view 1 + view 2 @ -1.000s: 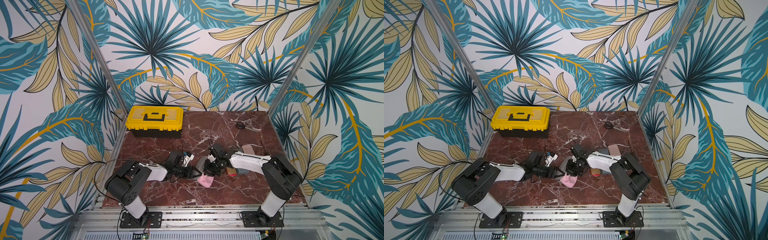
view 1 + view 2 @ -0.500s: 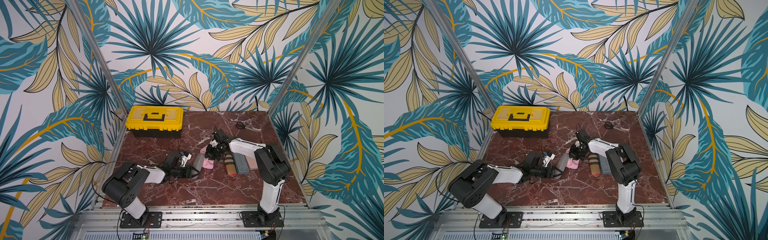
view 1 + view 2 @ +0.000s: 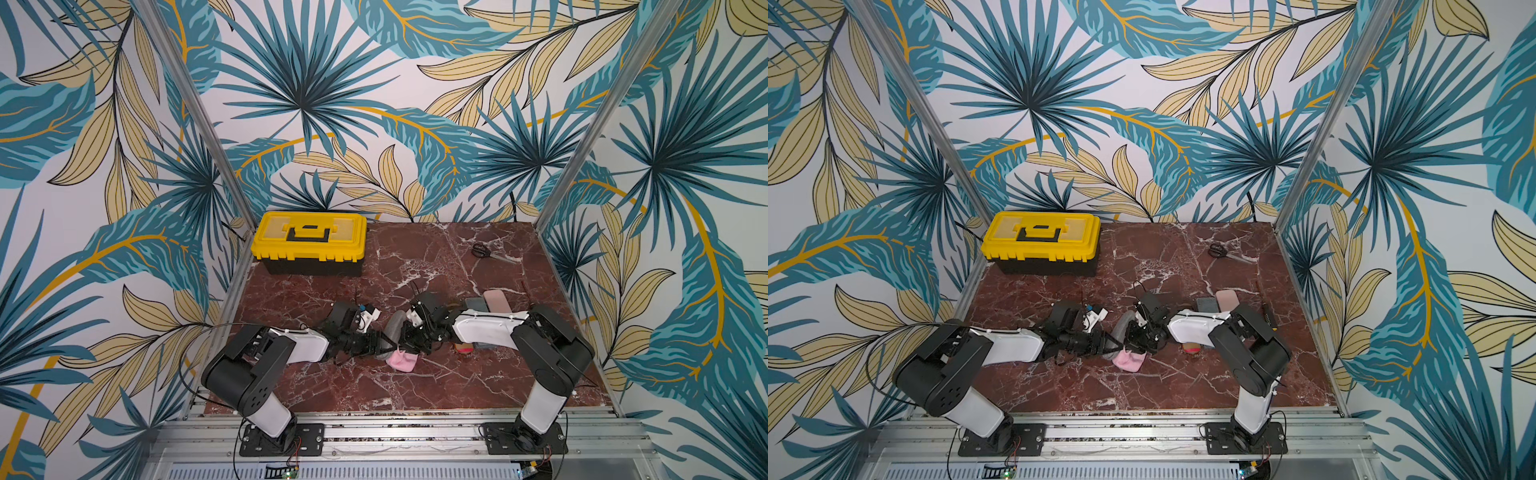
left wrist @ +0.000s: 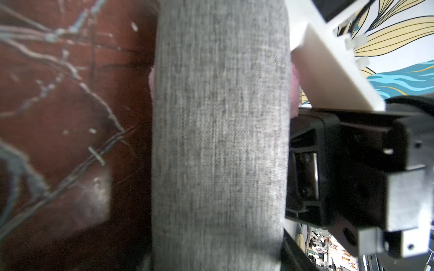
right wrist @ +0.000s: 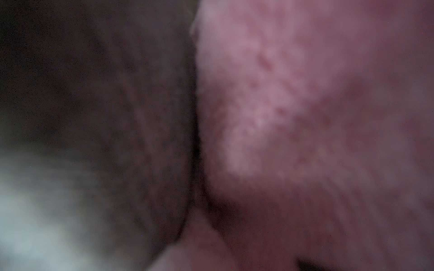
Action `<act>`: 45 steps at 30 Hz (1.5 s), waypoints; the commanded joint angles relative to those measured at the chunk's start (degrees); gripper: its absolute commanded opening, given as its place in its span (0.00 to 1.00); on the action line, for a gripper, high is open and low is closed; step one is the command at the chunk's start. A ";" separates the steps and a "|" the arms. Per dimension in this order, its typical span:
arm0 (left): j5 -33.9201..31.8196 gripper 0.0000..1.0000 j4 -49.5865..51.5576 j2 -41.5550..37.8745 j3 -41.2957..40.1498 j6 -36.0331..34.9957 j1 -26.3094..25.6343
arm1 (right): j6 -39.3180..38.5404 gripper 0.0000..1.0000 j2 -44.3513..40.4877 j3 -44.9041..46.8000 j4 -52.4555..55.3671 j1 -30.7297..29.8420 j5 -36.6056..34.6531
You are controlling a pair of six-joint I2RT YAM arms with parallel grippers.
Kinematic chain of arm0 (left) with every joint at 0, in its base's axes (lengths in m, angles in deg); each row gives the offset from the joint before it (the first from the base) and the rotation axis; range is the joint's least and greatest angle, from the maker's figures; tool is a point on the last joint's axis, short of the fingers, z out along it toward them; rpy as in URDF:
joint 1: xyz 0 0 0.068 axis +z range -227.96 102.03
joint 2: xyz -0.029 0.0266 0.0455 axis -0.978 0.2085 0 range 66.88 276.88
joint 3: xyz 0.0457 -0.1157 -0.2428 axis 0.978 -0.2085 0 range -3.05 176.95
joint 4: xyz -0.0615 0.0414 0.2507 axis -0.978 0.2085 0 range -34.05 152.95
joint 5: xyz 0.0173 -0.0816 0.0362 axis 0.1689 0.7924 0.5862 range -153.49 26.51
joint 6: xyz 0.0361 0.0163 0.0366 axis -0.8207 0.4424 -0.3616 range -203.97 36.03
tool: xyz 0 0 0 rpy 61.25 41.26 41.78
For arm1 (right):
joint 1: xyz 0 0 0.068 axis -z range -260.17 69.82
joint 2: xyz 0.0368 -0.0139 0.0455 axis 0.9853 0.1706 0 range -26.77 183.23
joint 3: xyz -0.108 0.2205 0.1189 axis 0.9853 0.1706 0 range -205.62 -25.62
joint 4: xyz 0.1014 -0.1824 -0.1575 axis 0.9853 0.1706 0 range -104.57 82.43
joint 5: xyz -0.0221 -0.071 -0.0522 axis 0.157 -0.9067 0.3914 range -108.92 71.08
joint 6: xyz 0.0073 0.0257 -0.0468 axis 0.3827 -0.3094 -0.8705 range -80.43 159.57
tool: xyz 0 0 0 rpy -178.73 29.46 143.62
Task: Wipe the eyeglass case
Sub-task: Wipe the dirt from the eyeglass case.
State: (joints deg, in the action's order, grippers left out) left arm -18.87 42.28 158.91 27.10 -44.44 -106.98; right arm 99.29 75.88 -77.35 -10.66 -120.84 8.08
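The eyeglass case is a grey fabric oblong lying on the marble table, seen in both top views. My left gripper is shut on its near end, and the case fills the left wrist view. My right gripper is shut on a pink cloth and presses it against the case's near end, right beside the left gripper. The cloth blurs most of the right wrist view, and the right fingers are hidden there.
A yellow toolbox stands at the back left and scissors lie at the back right. Under and behind the right arm lie a pink case, a blue-grey case and a brown case.
My right gripper carried the pink cloth to the far end of the grey case and has come back to its near end. The left gripper has kept its hold.
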 commanded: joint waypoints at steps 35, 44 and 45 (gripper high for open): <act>-39.94 0.00 32.56 -9.47 7.12 -5.34 -15.06 | -14.25 0.00 5.82 -22.53 25.42 1.35 -0.97; -33.39 0.00 30.00 -12.43 5.61 -6.53 -16.41 | -26.77 0.00 22.81 -51.32 44.09 9.54 -13.26; -33.36 0.00 30.47 -12.86 5.70 -6.33 -16.54 | -28.16 0.00 23.39 -53.90 46.76 10.21 -15.65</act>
State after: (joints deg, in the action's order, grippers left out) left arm -56.66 72.95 148.09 33.64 -49.47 -122.41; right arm 77.48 97.65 -125.52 27.10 -112.91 2.07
